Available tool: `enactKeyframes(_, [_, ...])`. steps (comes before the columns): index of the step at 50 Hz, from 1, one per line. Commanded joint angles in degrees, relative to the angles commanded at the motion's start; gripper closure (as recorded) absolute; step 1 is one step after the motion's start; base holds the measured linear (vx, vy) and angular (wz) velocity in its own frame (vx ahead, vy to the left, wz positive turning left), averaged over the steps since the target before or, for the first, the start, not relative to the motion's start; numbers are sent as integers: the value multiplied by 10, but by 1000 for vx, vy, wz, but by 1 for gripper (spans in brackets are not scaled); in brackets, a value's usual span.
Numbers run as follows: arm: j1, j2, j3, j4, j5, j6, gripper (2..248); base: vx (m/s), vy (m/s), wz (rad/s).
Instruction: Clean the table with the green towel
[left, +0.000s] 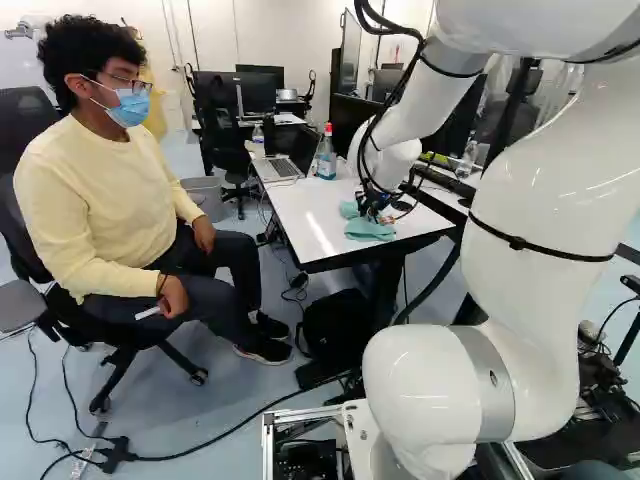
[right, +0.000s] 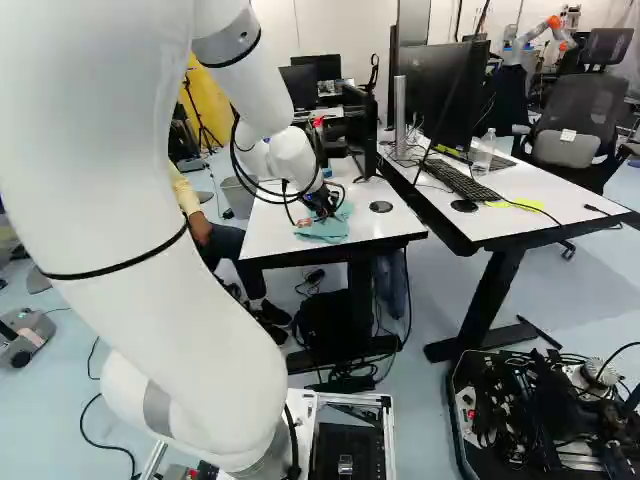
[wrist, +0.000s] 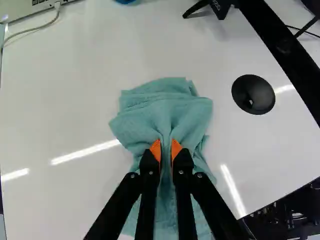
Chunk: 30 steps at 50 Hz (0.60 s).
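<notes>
Green towel (wrist: 162, 110) clamped in tool (left: 385, 218); black grommet (wrist: 244, 93) near; laptop (left: 277, 170), spray bottle (left: 326, 160) beyond.

Pale wall (left: 285, 30) beyond dark monitors (left: 257, 92).

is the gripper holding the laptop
No, its orange pads pinch a fold of the green towel between them.
</notes>
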Motion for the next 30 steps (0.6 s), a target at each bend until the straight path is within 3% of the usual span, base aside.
enactKeyframes(20, [-40,-13,-14,0,0,0,206,0,0,0])
enactKeyframes(30, [-50,-36,-40,0,0,0,206,0,0,0])
